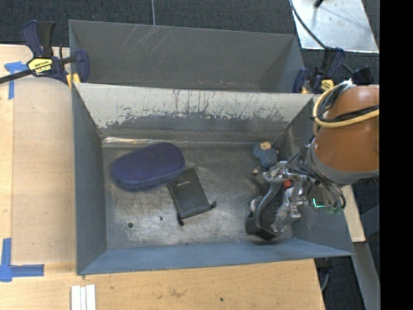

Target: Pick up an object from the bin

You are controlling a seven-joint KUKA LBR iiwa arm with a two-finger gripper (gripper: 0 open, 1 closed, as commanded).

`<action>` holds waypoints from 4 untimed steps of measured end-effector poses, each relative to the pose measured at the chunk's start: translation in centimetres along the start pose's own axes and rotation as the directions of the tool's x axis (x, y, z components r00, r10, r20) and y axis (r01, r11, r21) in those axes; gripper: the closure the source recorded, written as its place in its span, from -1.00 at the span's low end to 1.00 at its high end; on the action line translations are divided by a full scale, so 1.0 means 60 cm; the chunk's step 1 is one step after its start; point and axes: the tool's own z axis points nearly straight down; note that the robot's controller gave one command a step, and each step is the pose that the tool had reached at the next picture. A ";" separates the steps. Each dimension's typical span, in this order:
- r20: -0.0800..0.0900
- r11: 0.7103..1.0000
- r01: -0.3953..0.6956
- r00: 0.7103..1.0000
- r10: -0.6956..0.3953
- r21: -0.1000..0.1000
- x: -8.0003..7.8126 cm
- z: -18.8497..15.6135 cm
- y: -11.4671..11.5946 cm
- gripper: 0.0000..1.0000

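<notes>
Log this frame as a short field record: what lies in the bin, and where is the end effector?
container: grey metal bin
left floor: blue oval case
centre floor: dark flat pouch, beside the case
right, toward the back: small blue piece
end effector: low near the front right corner, apart from case and pouch
held thing: cannot tell

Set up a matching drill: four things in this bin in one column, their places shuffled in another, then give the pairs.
Things:
1 blue oval case
2 dark flat slab
3 small blue piece
4 gripper

Places in the bin:
A front right corner
B middle
C left, toward the back
D right, toward the back

Pairs: 1-C, 2-B, 3-D, 4-A
</notes>
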 end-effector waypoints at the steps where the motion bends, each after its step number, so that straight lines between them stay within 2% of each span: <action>1: 0.006 0.983 0.182 0.983 -0.182 0.000 -0.021 0.109 -0.003 -1.00; 2: -0.017 0.982 0.187 0.982 -0.187 -0.004 -0.014 0.111 -0.004 1.00; 3: 0.015 0.978 0.210 0.978 -0.210 0.006 -0.025 -0.059 0.001 1.00; 4: 0.008 0.978 0.210 0.978 -0.210 0.002 -0.022 -0.052 0.001 -1.00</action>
